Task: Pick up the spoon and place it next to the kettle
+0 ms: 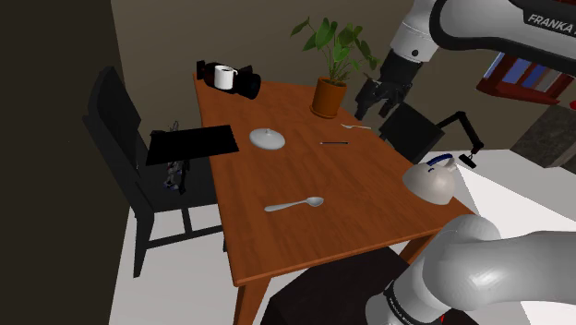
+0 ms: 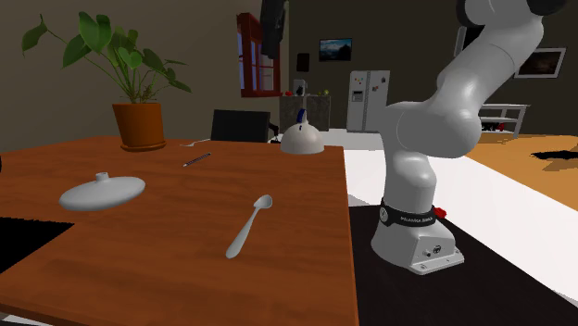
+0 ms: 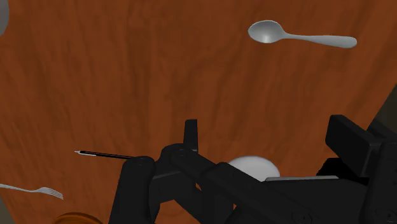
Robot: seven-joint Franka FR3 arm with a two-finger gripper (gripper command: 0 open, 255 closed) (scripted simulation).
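Observation:
A grey spoon (image 1: 294,204) lies on the brown wooden table (image 1: 369,212), near its front middle, bowl toward the kettle side. The pale domed kettle (image 1: 431,179) with a dark blue handle stands at the table's edge on the shoulder view's right. My black gripper (image 1: 372,103) hangs high over the far side, beside the potted plant (image 1: 330,92), well away from the spoon. In the wrist view its fingers (image 3: 191,132) stand apart with nothing between them, and the spoon (image 3: 299,37) lies far ahead. The second exterior view has the spoon (image 2: 248,227) in front and the kettle (image 2: 302,139) behind it.
A white domed dish (image 1: 267,138), a thin dark pen (image 1: 333,143) and a fork (image 1: 355,126) lie on the far half of the table. A white mug (image 1: 224,77) sits among black items at the back corner. Black chairs (image 1: 120,148) stand at the sides.

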